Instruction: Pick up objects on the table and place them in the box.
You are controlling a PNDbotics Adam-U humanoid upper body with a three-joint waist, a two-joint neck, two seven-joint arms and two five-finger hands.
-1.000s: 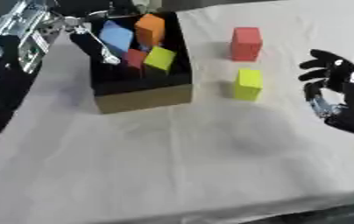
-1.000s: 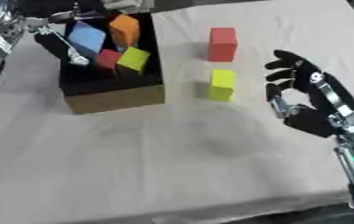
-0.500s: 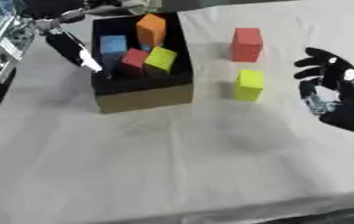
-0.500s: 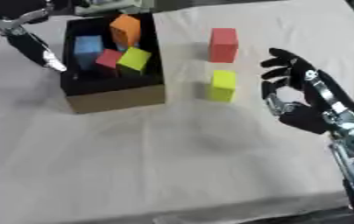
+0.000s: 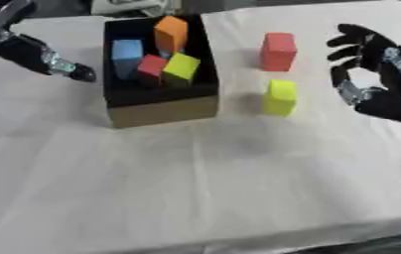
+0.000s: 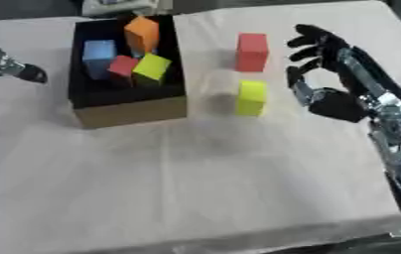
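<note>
The right robot hand [image 6: 330, 79] hovers with fingers spread, holding nothing, just right of the red block [image 6: 252, 51] and yellow block [image 6: 251, 97] on the tabletop [image 6: 195, 178]. The left robot hand [image 5: 43, 57] shows only dark fingers left of the box [image 5: 156, 101]; it holds nothing, but I cannot tell how open it is. Blue, red, orange and lime blocks lie inside.

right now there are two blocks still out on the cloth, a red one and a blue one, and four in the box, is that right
Not quite: the second block on the cloth is yellow, not blue, sitting nearer than the red one. The blue block is already in the box with three others, as the left eye view shows.
</note>
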